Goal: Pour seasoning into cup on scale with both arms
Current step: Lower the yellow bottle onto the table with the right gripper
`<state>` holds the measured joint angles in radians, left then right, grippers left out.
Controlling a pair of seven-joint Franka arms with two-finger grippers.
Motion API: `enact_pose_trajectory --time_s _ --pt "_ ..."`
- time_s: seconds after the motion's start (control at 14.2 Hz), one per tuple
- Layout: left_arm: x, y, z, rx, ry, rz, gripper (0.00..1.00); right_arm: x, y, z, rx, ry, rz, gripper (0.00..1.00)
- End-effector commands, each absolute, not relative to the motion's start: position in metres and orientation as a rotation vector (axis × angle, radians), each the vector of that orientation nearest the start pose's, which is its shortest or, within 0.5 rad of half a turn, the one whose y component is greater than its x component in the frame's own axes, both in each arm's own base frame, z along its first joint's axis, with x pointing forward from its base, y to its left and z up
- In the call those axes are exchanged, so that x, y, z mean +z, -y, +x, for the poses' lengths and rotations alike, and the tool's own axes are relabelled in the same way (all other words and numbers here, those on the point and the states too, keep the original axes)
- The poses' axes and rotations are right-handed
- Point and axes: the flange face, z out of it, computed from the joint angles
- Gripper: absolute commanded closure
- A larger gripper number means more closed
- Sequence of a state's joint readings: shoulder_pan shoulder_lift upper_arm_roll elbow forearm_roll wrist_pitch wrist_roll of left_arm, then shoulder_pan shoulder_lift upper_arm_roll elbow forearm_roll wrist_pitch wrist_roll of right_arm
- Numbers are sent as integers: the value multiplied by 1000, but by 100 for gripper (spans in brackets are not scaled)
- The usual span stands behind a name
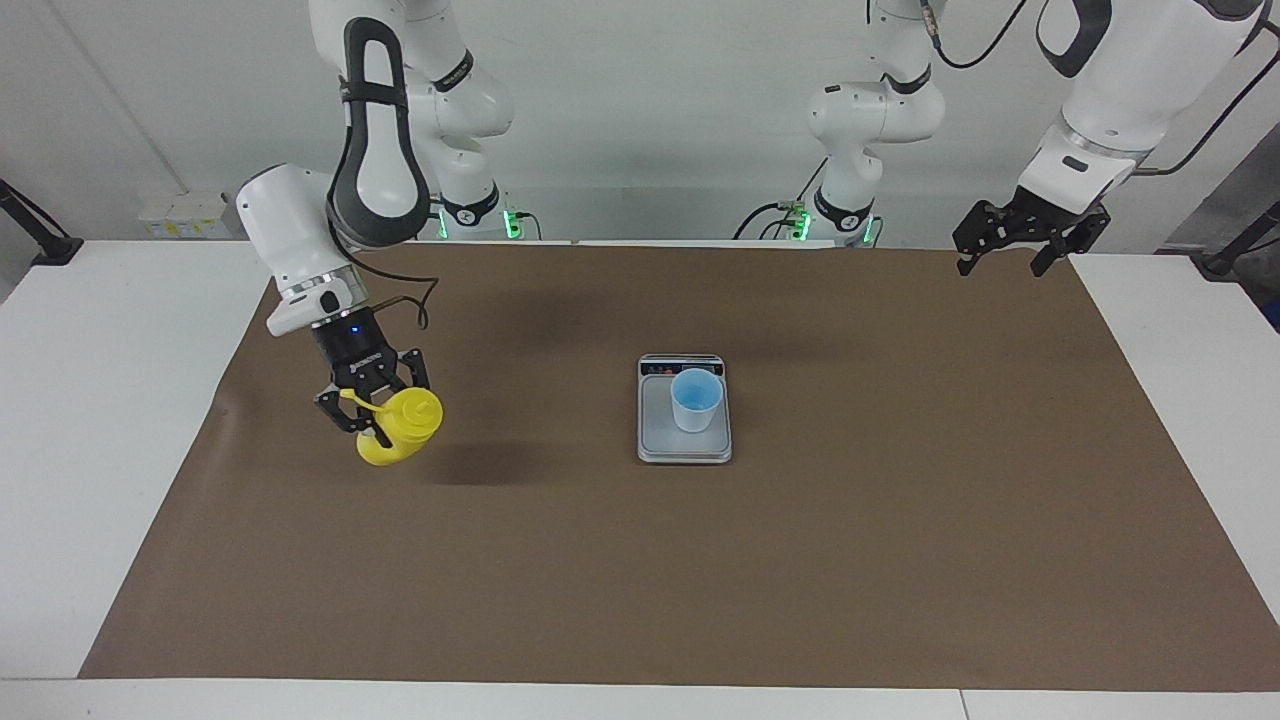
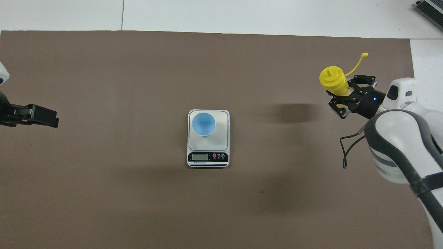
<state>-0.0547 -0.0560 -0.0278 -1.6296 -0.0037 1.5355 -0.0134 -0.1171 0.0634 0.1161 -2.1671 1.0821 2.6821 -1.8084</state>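
The yellow squeeze bottle (image 1: pixel 402 424) hangs tilted in my right gripper (image 1: pixel 366 414), lifted above the brown mat toward the right arm's end of the table. In the overhead view the bottle (image 2: pixel 333 81) shows its nozzle top, with the cap strap (image 2: pixel 359 61) sticking out, and the right gripper (image 2: pixel 346 95) is shut on its body. The light blue cup (image 1: pixel 695 398) stands upright on the silver scale (image 1: pixel 684 448) at the table's middle; the cup (image 2: pixel 203 123) sits on the plate's part farther from the robots, toward the left arm's end, of the scale (image 2: pixel 221 138). My left gripper (image 1: pixel 1018 250) waits open and empty, raised over the mat's edge; it also shows in the overhead view (image 2: pixel 41 117).
A brown mat (image 1: pixel 800 560) covers most of the white table (image 1: pixel 110 450). The scale's dark display strip (image 2: pixel 207 157) faces the robots. A black cable (image 2: pixel 347 148) loops from the right wrist.
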Motion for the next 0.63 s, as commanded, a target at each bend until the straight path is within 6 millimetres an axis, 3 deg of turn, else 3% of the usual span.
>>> enact_pose_trajectory --time_s 0.0,0.56 --pt "623 41 527 75 -114 -3145 0 399 56 561 -1182 1257 -2462 72" --pt "623 41 527 75 -114 -3145 0 352 110 548 -1283 1249 -2284 72"
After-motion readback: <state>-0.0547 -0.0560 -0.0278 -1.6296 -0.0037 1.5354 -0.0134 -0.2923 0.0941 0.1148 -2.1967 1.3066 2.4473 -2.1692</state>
